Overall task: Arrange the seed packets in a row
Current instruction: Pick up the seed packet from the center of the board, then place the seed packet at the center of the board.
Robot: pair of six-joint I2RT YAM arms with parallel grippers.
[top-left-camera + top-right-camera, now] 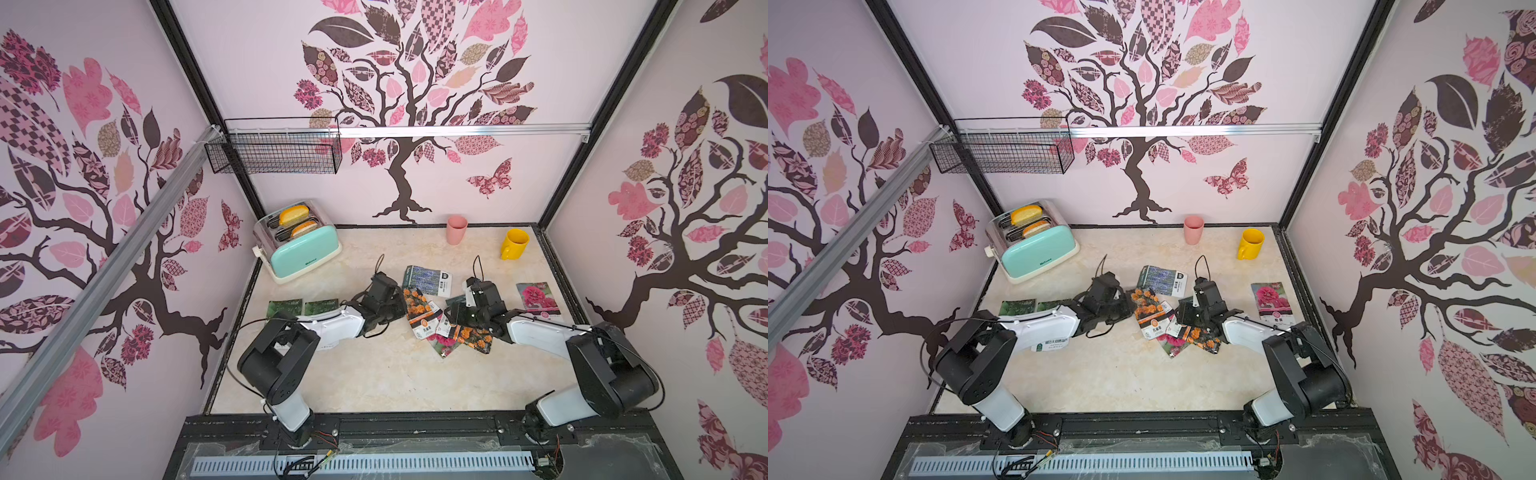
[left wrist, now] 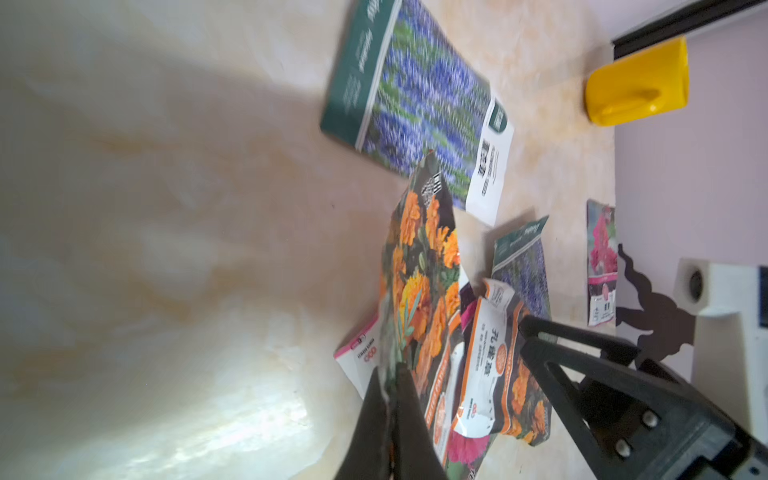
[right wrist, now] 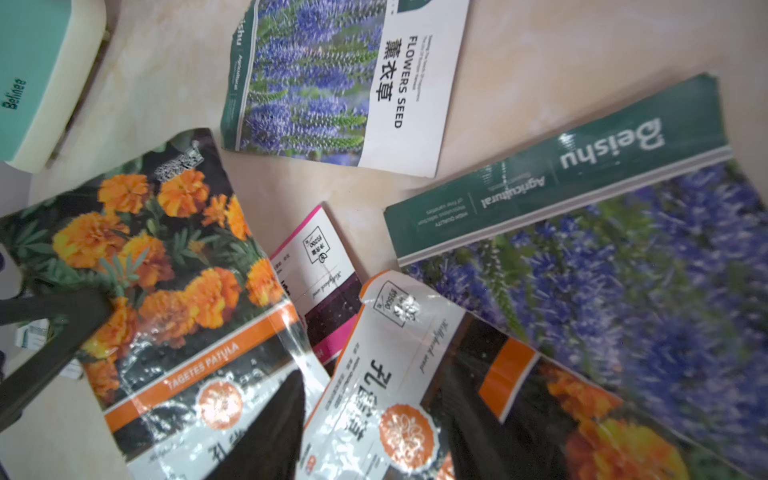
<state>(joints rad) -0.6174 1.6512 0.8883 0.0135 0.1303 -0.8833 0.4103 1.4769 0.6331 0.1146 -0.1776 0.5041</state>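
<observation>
Several seed packets lie on the marble table (image 1: 374, 374). Two green gourd packets (image 1: 284, 308) (image 1: 320, 307) sit side by side at the left. A lavender packet (image 1: 426, 280) lies at the back and a magenta flower packet (image 1: 536, 297) at the right. My left gripper (image 2: 390, 411) is shut on the edge of an orange marigold packet (image 2: 424, 266), which tilts up. My right gripper (image 3: 374, 432) is open, its fingers (image 3: 270, 424) straddling the white end of a second marigold packet (image 3: 399, 374). Under that lie another magenta packet (image 3: 320, 266) and a lavender packet (image 3: 623, 270).
A mint toaster (image 1: 299, 245) with bread stands at the back left. A pink cup (image 1: 457, 229) and a yellow mug (image 1: 514, 244) stand along the back wall. A wire basket (image 1: 274, 149) hangs on the wall above.
</observation>
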